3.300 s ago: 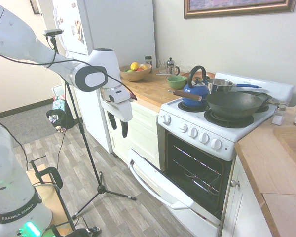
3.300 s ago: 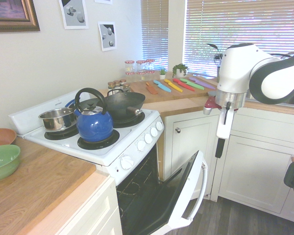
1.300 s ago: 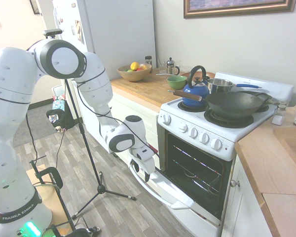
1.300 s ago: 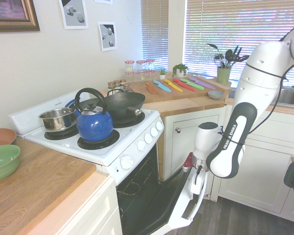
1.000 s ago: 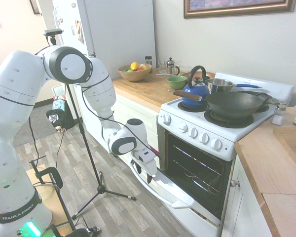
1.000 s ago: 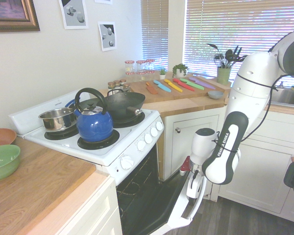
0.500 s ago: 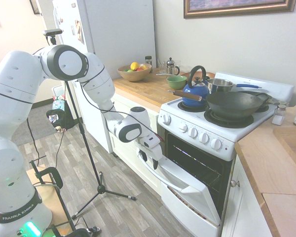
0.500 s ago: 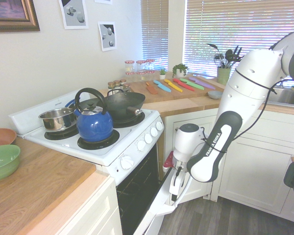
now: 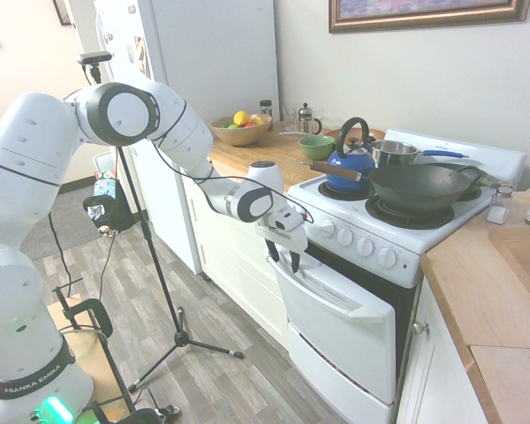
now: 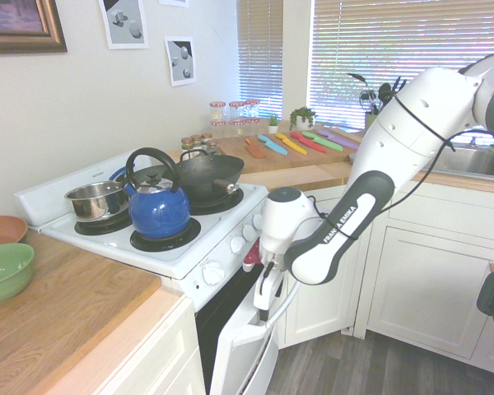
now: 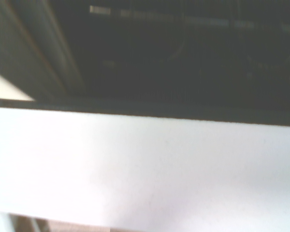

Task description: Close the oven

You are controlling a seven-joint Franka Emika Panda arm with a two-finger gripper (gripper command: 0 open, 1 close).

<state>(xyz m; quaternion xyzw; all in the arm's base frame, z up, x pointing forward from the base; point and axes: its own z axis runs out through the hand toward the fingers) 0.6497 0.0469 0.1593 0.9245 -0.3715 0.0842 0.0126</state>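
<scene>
The white oven stands between wooden counters, with a row of round knobs under the stovetop. Its drop-down door is almost upright, and a dark gap shows along the top edge. My gripper is at the door's upper left corner, against its outer face just above the long white handle, fingers apart and holding nothing. From the other side, the gripper sits beside the handle on the tilted door. The wrist view shows the white door face under the dark oven interior.
A blue kettle, a wok and a steel pot sit on the stovetop. A green bowl and a fruit bowl stand on the counter left of it. White cabinets and a refrigerator flank the arm.
The gripper dropped to the lowered door, got under its outer face and pushed it up. The door swung from about half open to almost upright.
</scene>
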